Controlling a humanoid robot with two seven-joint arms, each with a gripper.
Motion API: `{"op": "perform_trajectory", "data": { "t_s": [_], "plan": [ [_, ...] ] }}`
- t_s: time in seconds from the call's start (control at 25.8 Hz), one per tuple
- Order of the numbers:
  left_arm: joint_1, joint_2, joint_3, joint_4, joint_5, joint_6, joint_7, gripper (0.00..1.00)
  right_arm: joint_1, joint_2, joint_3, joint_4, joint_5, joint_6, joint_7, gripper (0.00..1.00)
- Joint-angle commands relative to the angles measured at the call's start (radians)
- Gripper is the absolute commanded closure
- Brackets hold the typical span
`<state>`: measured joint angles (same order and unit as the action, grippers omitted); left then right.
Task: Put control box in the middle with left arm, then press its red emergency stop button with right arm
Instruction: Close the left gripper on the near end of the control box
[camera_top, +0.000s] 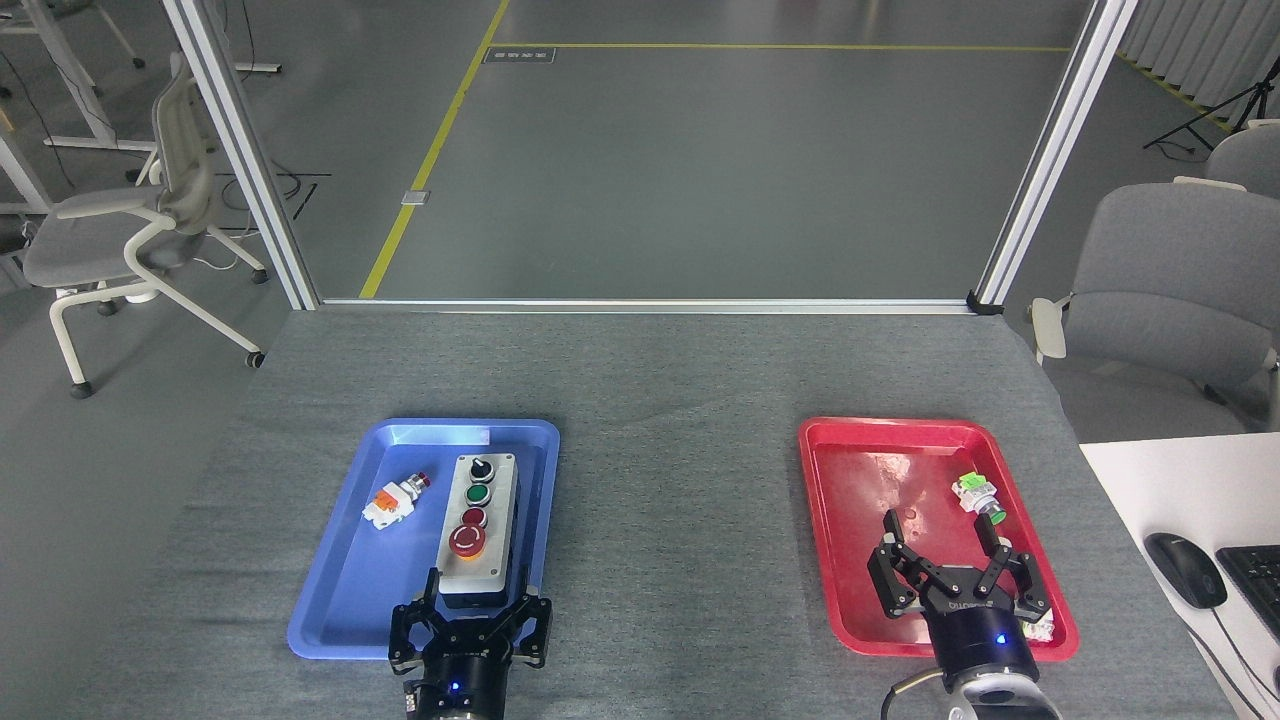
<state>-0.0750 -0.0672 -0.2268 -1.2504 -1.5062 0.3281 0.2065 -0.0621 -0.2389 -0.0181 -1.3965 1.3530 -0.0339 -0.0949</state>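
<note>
partly hidden, the control box (479, 530) near end sits between left gripper (472, 608) jaws.

control box (479, 530) in left tray (330, 610), switch part (392, 502) beside it

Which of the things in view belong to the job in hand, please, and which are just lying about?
Job: oblong light-grey control box; its big red mushroom emergency stop button; left gripper; right gripper.

Lying about: small white-orange switch part; green-capped switch part; red plastic tray.
</note>
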Motion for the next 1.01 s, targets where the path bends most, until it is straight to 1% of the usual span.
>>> {"op": "perform_trajectory", "data": {
  "t_s": [0.0,0.15,0.66,0.81,0.97],
  "plan": [
    [-0.005,0.0,0.003,0.008,0.003,0.006,-0.004,0.02,-0.001,0.003,0.0,0.002,0.001,-0.006,-0.003,0.01],
    [-0.017,-0.002,0.006,0.028,0.006,0.006,-0.018,0.02,-0.001,0.001,-0.002,0.004,0.001,-0.008,-0.002,0.01],
    [-0.107,-0.003,0.014,0.186,0.024,0.023,-0.029,0.02,0.002,0.001,0.001,0.005,-0.002,-0.004,0.0,0.01],
    [-0.141,0.0,0.015,0.229,0.047,0.023,-0.027,0.02,0.002,0.001,-0.003,0.007,-0.002,-0.006,0.0,0.01],
    [-0.195,-0.003,0.017,0.302,0.072,0.025,-0.027,0.02,0.001,0.003,-0.003,0.007,-0.002,-0.008,0.0,0.01]
  ]
}}
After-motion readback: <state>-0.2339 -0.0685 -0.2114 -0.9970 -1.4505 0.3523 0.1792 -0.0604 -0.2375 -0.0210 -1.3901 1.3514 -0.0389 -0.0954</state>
